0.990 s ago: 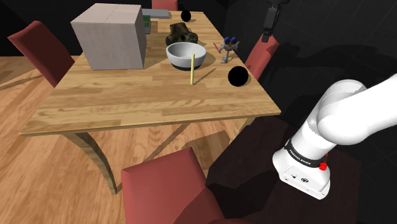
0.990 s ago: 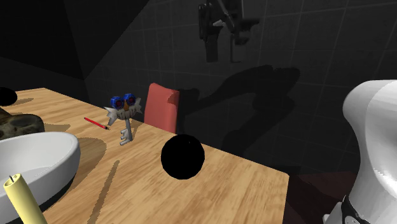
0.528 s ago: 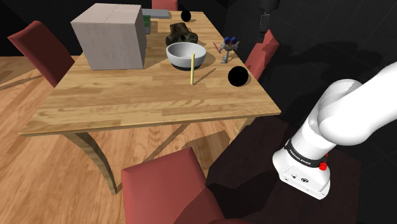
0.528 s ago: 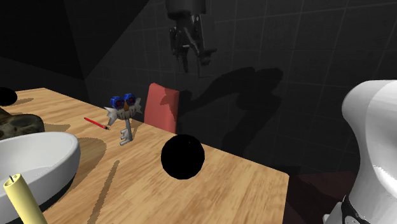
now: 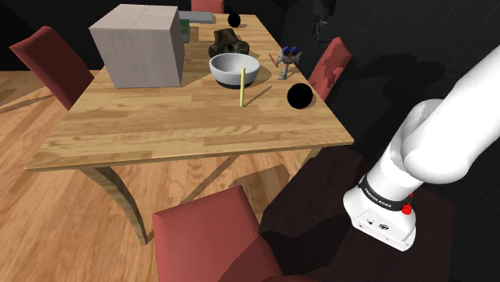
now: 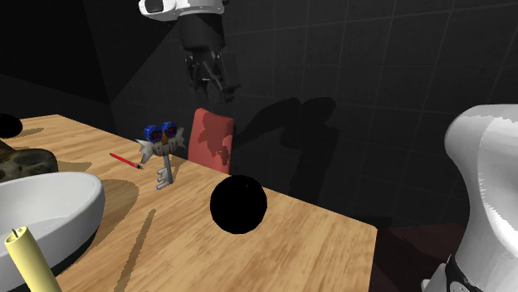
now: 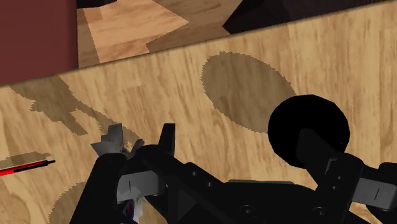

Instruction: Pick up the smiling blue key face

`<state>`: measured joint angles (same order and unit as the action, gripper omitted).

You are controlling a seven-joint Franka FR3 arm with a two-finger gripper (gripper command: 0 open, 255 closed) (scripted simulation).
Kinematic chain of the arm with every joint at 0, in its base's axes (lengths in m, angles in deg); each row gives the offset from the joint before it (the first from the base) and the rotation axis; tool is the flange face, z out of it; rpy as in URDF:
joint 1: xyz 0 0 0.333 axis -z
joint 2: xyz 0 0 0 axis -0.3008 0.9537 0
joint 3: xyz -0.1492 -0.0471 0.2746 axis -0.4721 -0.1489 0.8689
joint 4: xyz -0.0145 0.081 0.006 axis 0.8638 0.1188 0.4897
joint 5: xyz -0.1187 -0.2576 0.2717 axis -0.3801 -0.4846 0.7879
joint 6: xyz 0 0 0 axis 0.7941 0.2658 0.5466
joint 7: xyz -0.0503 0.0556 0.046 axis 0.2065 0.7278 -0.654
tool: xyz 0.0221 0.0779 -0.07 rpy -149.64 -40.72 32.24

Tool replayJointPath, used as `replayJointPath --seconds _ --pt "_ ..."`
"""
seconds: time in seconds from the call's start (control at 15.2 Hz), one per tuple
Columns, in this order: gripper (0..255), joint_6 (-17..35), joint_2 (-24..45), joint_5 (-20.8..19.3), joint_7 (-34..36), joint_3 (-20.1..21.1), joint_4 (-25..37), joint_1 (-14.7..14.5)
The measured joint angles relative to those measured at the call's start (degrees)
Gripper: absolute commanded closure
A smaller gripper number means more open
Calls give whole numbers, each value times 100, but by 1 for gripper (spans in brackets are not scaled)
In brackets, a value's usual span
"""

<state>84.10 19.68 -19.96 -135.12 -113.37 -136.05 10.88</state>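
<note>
Fingers [image 7: 167,141] spread apart, hanging in open air above the far edge of the surface [image 6: 315,240], with nothing between them and the wood below. The key face [image 6: 163,146] stands upright near that edge, bare wood around its foot. A thin red stick [image 6: 126,159] lies flat just beside it, low enough to pass over. The red chair back [image 6: 211,141] rises close behind the edge, so that side is tight. The black ball [image 6: 237,204] sits apart toward the second exterior view's right, a bare lane between. The white bowl [image 6: 50,207] and upright yellow stick [image 6: 29,259] crowd the near side.
</note>
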Motion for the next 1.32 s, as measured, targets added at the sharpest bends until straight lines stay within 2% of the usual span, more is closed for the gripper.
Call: replayJointPath --seconds 0.26,0.59,0.79,1.12,1.19,1.32 --pt "0 326 1008 402 -1040 -261 649 27" --pt "0 440 2225 989 -2174 -282 1672 271" --pt "0 567 2473 1112 -2367 -250 1779 351" --pt "0 912 2566 1163 -2396 -229 1515 367" --pt "255 939 2581 1171 -2401 -227 1500 371" --pt "255 958 2590 1176 -2406 -226 1490 375"
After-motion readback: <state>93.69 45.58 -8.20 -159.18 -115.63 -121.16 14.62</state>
